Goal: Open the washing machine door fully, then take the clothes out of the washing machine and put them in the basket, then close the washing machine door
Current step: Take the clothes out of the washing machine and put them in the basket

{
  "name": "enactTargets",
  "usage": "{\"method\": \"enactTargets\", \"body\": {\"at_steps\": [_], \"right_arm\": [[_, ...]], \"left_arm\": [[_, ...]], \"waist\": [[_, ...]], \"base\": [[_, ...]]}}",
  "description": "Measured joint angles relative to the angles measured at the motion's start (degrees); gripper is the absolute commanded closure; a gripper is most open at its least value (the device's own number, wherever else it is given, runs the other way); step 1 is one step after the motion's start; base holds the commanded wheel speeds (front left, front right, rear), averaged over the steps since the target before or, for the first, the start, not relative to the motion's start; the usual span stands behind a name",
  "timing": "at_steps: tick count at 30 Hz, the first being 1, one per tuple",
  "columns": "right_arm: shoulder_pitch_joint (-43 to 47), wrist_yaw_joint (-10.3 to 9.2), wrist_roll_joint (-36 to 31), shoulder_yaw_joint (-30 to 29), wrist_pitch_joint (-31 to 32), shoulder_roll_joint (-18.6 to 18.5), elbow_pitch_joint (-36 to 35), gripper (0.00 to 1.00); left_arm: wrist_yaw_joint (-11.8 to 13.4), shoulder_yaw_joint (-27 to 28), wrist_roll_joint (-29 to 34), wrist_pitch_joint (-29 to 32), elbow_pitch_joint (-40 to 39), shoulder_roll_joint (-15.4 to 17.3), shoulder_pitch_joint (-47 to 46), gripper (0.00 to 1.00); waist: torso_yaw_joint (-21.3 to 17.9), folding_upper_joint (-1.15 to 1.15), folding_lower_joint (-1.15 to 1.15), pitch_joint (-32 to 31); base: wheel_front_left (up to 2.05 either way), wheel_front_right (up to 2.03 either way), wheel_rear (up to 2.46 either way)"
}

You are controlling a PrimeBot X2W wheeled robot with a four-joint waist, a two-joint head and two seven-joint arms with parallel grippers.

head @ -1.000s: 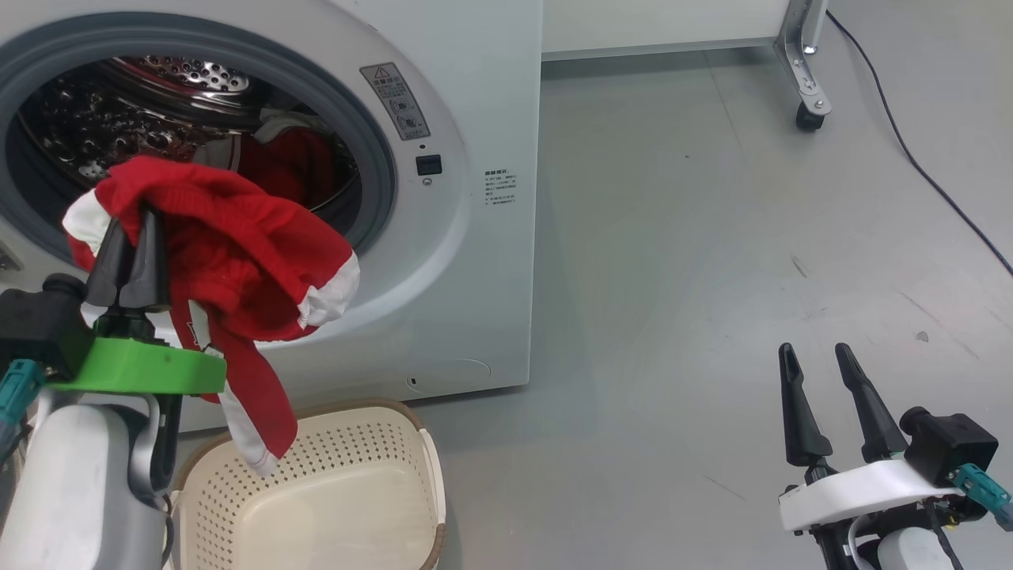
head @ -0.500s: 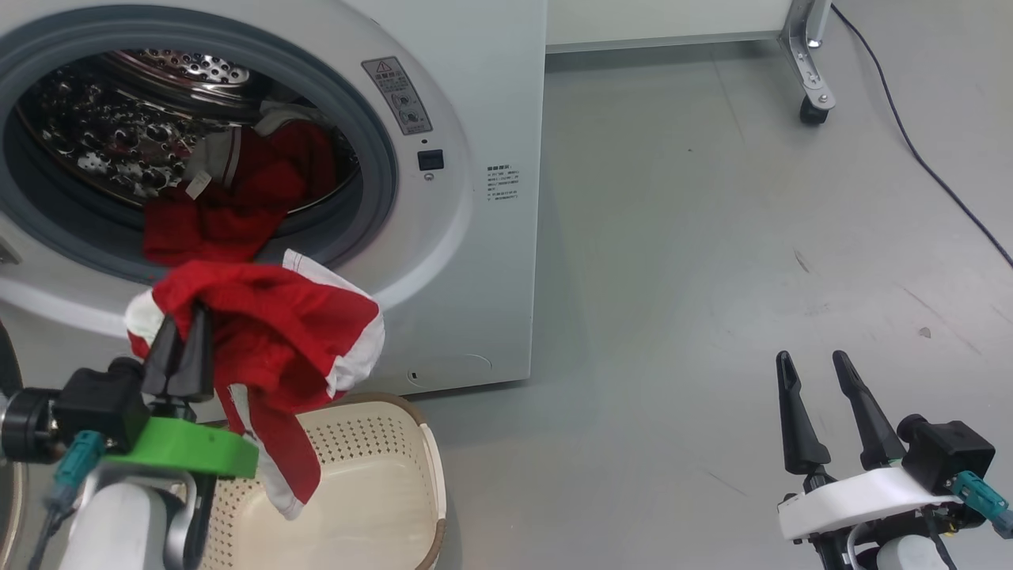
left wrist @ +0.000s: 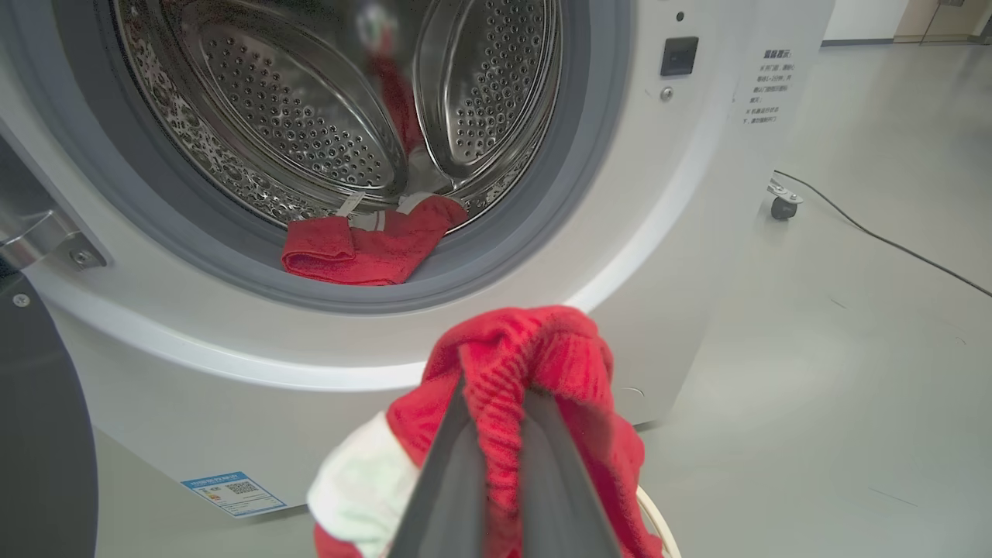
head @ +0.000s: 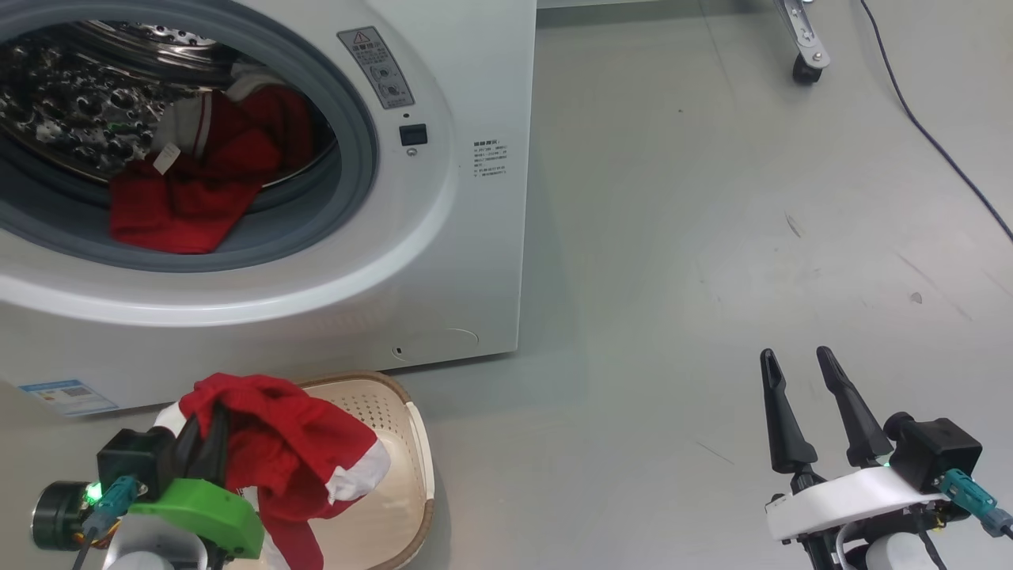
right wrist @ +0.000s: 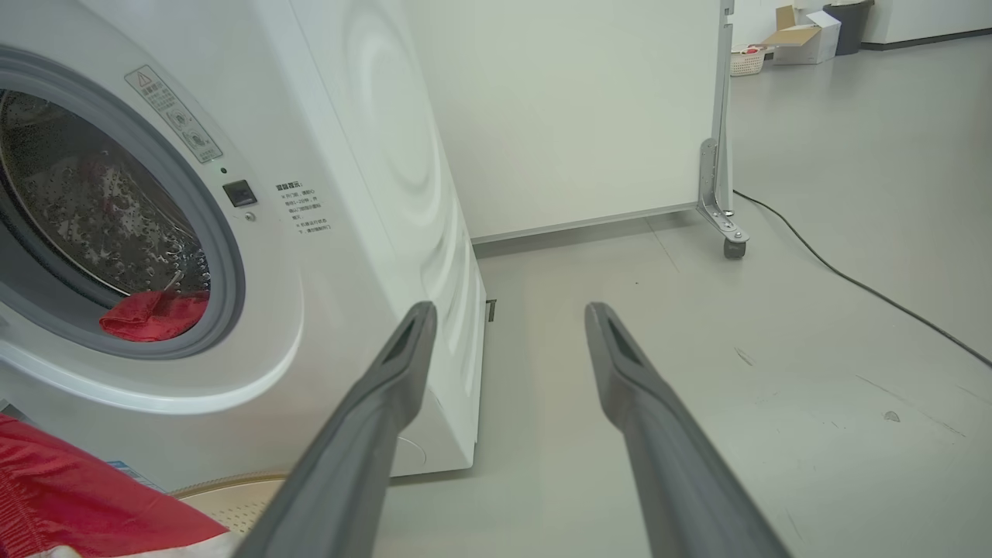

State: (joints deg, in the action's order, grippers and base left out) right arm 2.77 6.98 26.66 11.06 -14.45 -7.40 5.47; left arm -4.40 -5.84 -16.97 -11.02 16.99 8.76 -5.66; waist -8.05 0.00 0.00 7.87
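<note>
Two bright red soft garments: one garment (head: 293,443) pinched tight in the left gripper (head: 207,427), lower left over the single cream perforated plastic basket (head: 372,400), the other garment (head: 190,202) inside the big white washing machine (head: 467,237), upper left. Right gripper (head: 794,354), lower right, is spread and empty. Basket's mostly hidden by cloth; the dark door (left wrist: 39,449) is cut off at frame edge.

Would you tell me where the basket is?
Head view, lower left: the basket stands before the washing machine, beneath the gripped red garment.
</note>
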Motion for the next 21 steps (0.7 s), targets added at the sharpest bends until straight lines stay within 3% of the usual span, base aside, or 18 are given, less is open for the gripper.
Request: {"method": "enactTargets", "body": {"at_steps": [21], "right_arm": [[-4.5, 0.01, 0.2, 2.7, 0.0, 0.1, -1.6, 0.0]], "left_arm": [[-0.5, -1.9, 1.6, 5.0, 9.8, 2.2, -6.2, 1.0]], "waist": [[-5.5, 0.0, 0.0, 12.1]], "base": [[0.0, 0.0, 0.0]]}}
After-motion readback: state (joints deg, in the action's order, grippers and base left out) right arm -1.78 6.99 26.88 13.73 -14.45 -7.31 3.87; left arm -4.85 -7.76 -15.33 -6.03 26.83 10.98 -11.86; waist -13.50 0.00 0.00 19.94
